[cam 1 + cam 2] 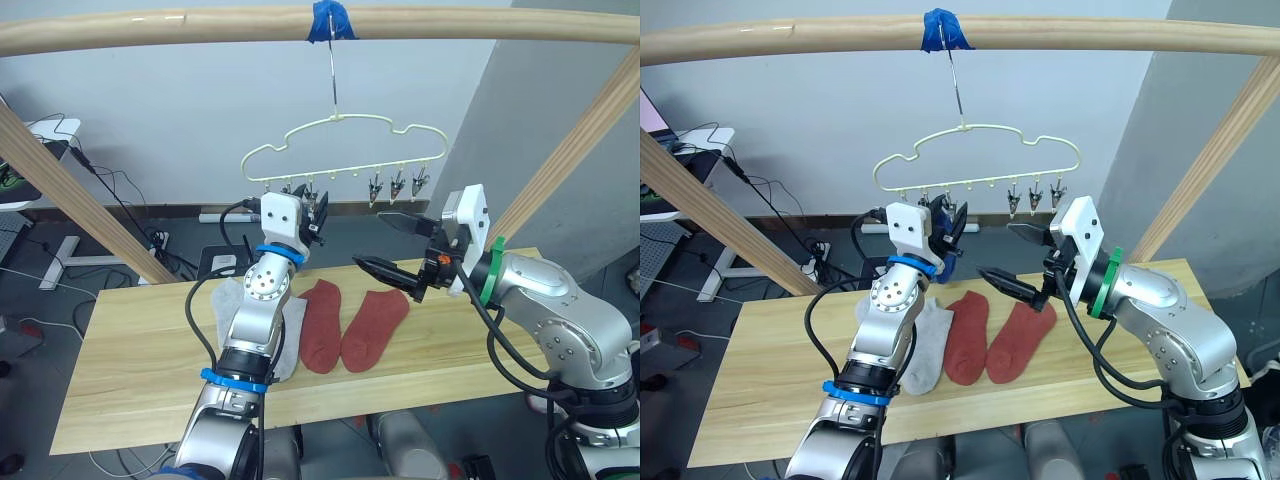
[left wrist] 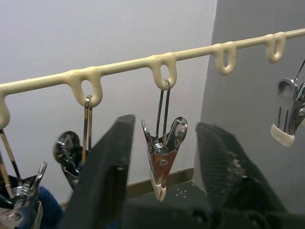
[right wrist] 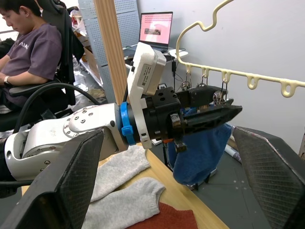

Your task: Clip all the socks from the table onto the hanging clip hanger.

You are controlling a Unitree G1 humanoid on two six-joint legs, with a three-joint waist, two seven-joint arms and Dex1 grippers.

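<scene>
The left gripper, fingers parted around a hanging silver clip without pinching it, is raised to the pale-yellow clip hanger, where a blue sock hangs. The right gripper is spread wide and empty in the air beside it. On the table, two grey socks and two rust-red socks lie mid-board. A seated person, a laptop and floor cables sit behind.
</scene>
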